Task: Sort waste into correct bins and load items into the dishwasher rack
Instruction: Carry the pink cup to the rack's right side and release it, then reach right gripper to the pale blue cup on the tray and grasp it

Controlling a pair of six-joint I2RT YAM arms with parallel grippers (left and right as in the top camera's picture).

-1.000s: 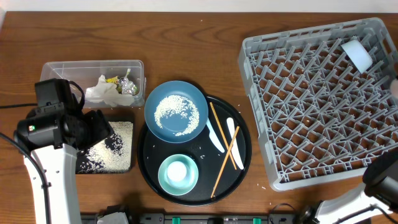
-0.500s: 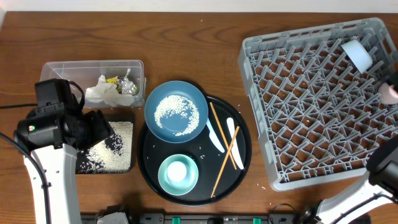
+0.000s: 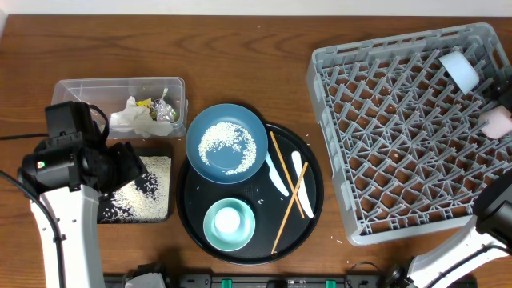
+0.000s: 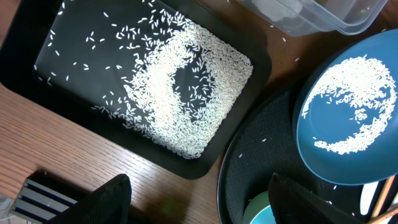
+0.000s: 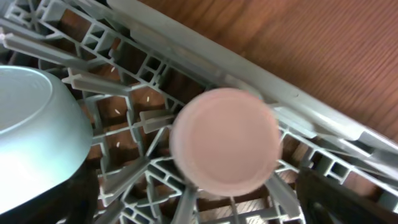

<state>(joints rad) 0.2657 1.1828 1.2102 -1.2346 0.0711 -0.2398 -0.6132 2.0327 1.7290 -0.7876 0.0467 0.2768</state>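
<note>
The grey dishwasher rack [image 3: 400, 128] stands at the right. A pink cup [image 3: 496, 122] sits bottom up at its right edge, next to a white cup [image 3: 458, 70]. In the right wrist view the pink cup [image 5: 224, 140] lies between my right gripper's [image 5: 199, 202] open jaws, just set down, with the white cup [image 5: 31, 124] beside it. My left gripper [image 4: 199, 199] is open and empty over the black tray [image 4: 37, 81] of rice [image 4: 186, 93]. The clear tub [image 3: 80, 88] holds tissue [image 3: 132, 118] and wrappers [image 3: 164, 108]. The blue plate [image 3: 226, 144] carries rice.
A round black tray [image 3: 312, 200] holds a teal bowl [image 3: 210, 232] with a white cup [image 3: 229, 222] in it, two chopsticks [image 3: 288, 188] and white utensils [image 3: 276, 172]. The left arm [image 3: 64, 168] stands over the black tray. The right arm [image 3: 492, 228] is at the rack's near right corner.
The pink cup has come in from the right edge and moved left into the rack. The left arm has not moved.
</note>
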